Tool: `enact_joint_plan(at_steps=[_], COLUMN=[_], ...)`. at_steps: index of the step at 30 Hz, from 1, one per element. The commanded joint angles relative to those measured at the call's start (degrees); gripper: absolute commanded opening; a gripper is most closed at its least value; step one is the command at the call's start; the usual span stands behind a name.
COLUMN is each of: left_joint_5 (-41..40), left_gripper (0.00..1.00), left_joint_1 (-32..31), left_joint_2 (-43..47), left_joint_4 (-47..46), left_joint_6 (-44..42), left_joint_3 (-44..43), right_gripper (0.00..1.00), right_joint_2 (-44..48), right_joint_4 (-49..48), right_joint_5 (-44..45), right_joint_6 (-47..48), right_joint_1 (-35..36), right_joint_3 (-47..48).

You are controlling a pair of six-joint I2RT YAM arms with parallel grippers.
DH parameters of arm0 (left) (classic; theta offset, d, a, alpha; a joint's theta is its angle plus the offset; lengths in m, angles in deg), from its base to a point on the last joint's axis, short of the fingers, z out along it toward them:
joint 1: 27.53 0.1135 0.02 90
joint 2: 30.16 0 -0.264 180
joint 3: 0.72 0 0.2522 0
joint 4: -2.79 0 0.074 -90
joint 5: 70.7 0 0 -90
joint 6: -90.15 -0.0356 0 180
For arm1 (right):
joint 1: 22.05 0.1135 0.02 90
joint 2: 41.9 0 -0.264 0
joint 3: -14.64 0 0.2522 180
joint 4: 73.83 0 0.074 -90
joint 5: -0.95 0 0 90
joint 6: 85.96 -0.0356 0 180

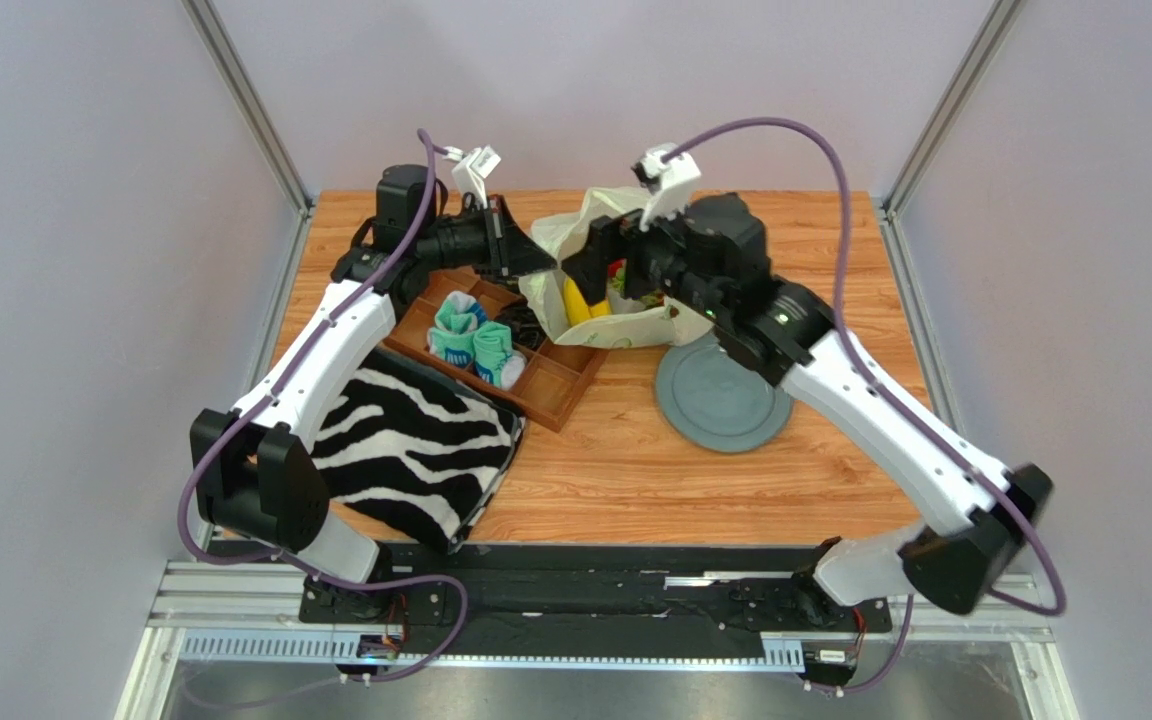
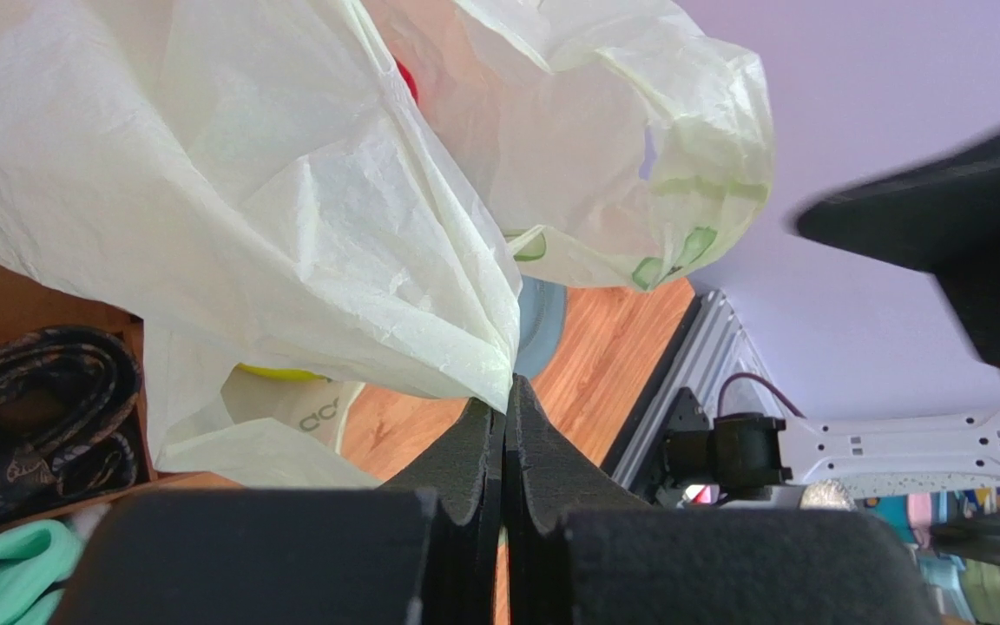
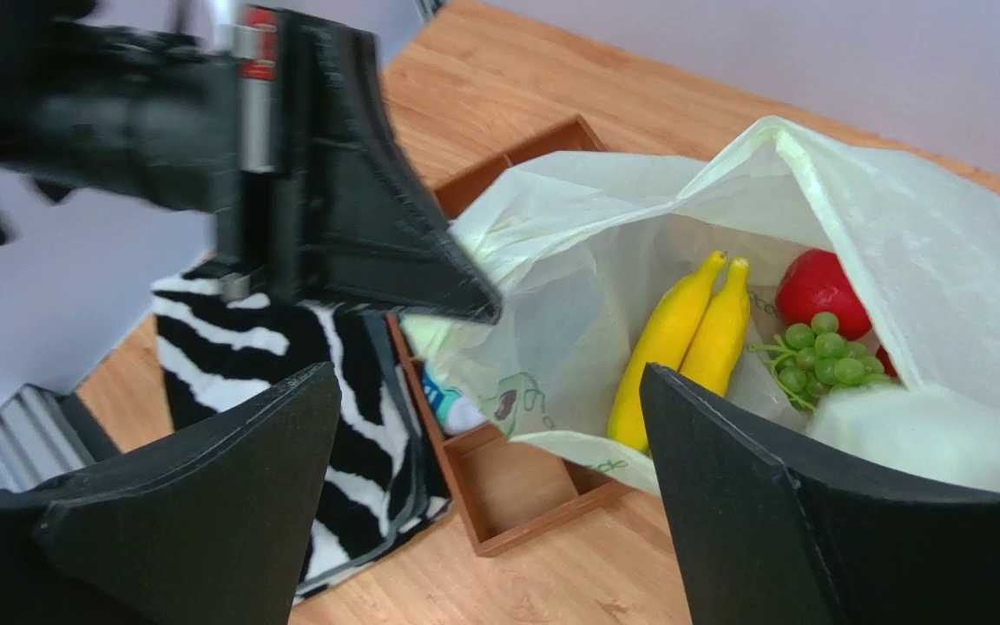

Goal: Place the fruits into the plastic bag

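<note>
Top view, bag: the pale cream-yellow crinkly plastic bag [image 1: 585, 225] is found at the far middle of the wooden surface [image 1: 627, 465], between both arms and beside a brown wooden compartment tray [image 1: 545, 378].
Top view, step: filling is judged nearly done; no loose fruit is made out outside the bag.
Left wrist view, left tool [image 2: 508, 414]: pressed together on the bag's rim, by which the mouth is held up.
Right wrist view, right tool [image 3: 486, 391]: spread wide, nothing held, set before the mouth.
Right wrist view, contents: yellow toy bananas [image 3: 681, 341], a glossy red round fruit [image 3: 818, 287] and a green grape bunch [image 3: 812, 352] are seen inside.
Right wrist view, heading: the mouth is turned toward the right tool; the bananas' long axis is laid from mouth to depth.
Next move: any leftover fruit would have to be found; otherwise the rim could be let go.
</note>
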State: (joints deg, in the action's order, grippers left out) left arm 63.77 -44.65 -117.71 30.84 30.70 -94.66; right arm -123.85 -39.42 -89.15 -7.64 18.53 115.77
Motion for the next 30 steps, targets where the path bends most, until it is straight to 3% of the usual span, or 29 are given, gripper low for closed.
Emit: enact_joint_plan(at_steps=[1, 7, 17, 20, 23, 24, 27, 30], left_joint_5=[-0.08, -0.35, -1.14, -2.18, -3.68, -3.77, -4.56, -5.09], left_gripper=[0.0, 0.0, 0.0, 0.0, 0.0, 0.0, 0.0, 0.0], left_joint_1=[-0.19, -0.19, -0.19, -0.19, -0.28, -0.36, -0.8, -1.68], left_joint_2=[0.18, 0.01, -0.61, -1.57, -3.85, -5.51, -9.38, -14.12], left_joint_4=[-0.84, -0.57, 0.3, 1.18, 2.5, 2.5, 1.98, 1.54], left_joint_6=[-1.01, -1.36, -2.07, -2.94, -3.56, -2.87, -0.24, 3.36], left_joint_3=[-0.5, -0.59, -1.03, -1.73, -4.0, -4.89, -9.63, -18.14], right_gripper=[0.91, 0.9, 0.85, 0.8, 0.56, 0.32, 0.0, 0.0], right_joint_2=[9.52, 17.44, 11.39, 7.78, 4.97, 4.61, 3.73, 3.9], right_joint_4=[4.65, 8.88, 6.87, 4.59, 2.13, 1.42, 0.63, 0.71], right_joint_5=[5.17, 17.84, 20.57, 16.65, 8.75, 6.62, 1.6, -1.39], right_joint_6=[-0.53, 0.26, 3.77, 3.77, 2.64, 2.11, 0.17, -0.53], right_joint_1=[-0.15, -0.24, -3.48, -7.08, -11.47, -12.62, -17.45, -22.02], right_joint_3=[-5.19, -13.44, -16.09, -15.48, -13.9, -12.77, -9.78, -4.07])
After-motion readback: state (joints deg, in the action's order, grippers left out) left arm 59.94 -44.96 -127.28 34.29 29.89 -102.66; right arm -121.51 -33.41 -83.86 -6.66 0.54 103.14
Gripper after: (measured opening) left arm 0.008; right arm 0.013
